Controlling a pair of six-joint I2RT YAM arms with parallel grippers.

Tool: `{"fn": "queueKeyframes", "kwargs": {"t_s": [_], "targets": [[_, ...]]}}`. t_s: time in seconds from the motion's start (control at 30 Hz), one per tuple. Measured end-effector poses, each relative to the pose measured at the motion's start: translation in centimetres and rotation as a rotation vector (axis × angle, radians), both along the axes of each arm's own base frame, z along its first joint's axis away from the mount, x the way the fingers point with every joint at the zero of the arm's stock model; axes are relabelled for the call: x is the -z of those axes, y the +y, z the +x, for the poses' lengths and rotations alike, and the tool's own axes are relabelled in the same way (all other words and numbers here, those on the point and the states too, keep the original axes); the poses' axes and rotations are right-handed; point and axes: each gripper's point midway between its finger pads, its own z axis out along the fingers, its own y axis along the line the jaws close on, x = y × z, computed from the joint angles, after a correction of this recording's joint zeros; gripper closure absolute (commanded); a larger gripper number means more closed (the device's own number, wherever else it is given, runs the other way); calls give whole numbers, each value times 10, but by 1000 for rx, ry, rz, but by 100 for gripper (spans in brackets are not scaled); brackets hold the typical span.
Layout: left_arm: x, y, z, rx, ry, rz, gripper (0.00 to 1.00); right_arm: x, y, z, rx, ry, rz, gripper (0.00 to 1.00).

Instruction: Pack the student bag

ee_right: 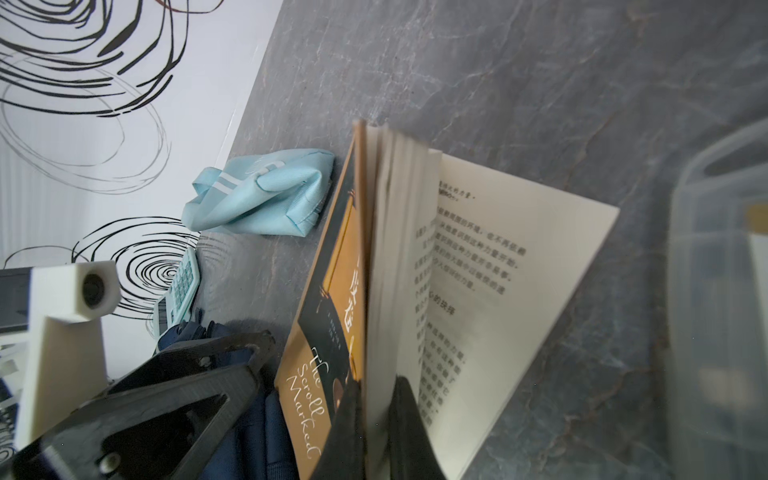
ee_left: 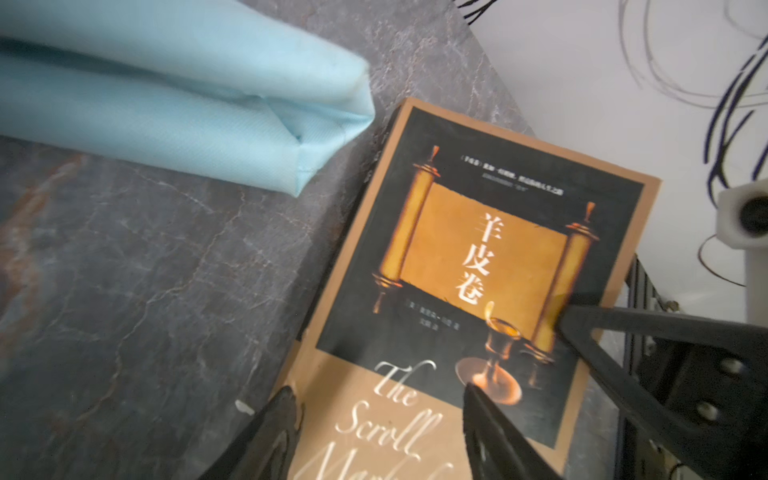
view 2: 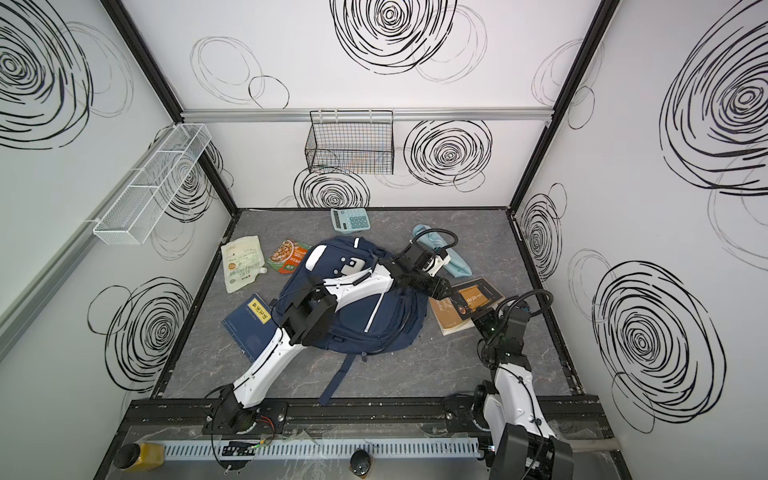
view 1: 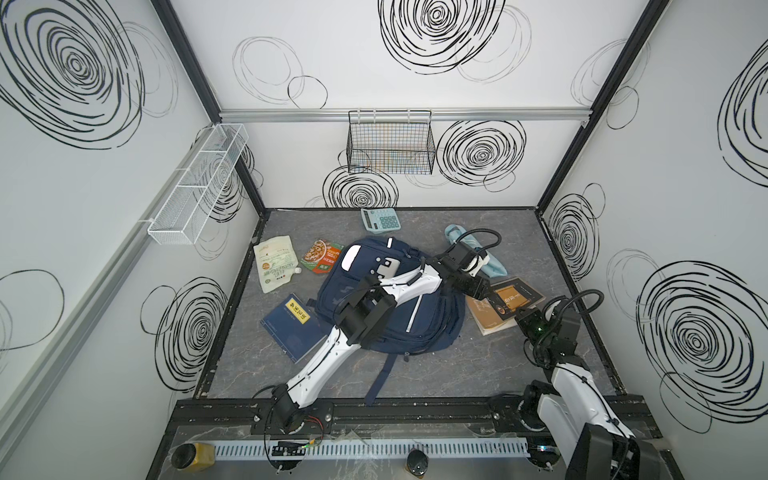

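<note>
Grey bench [view 1: 415, 374], walled on three sides. Mid-bench, lying flat with the front up: the student bag [view 1: 440, 328], zips seemingly closed, though hard to tell beneath the left arm stretched across it. Right of the bag, close to the right wall: brown book [view 1: 515, 297], fanned open in the right wrist view. Right hand [ee_right: 374, 386] clenched on the cover plus a slice of pages at one edge. Left hand [ee_left: 380, 395] released, fingers spread just above the cover, grasping nothing.

Probably the step: lifting the book for packing. Better to pinch the whole block rather than the cover and a few leaves, else risk sagging or torn paper. Lower the left hand to steady the far side.

Mind the light blue pencil case just beyond the book, and the wall alongside. Bare bench toward the robot for turning.
</note>
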Motion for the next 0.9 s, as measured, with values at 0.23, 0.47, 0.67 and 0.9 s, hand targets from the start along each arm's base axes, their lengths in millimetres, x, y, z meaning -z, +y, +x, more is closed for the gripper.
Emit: {"fn": "queueKeyframes", "kwargs": {"t_s": [0.23, 0.47, 0.67, 0.9], "targets": [[-82, 10, 1, 13, -96, -98, 29, -26, 10, 10, -79, -74, 4, 100], [-75, 42, 36, 11, -114, -83, 28, -47, 24, 14, -158, -165, 24, 100], [-37, 54, 46, 49, -53, -64, 27, -64, 35, 18, -224, -236, 49, 100], [6, 39, 28, 148, 63, -96, 22, -83, 53, 19, -318, -304, 65, 100]]}}
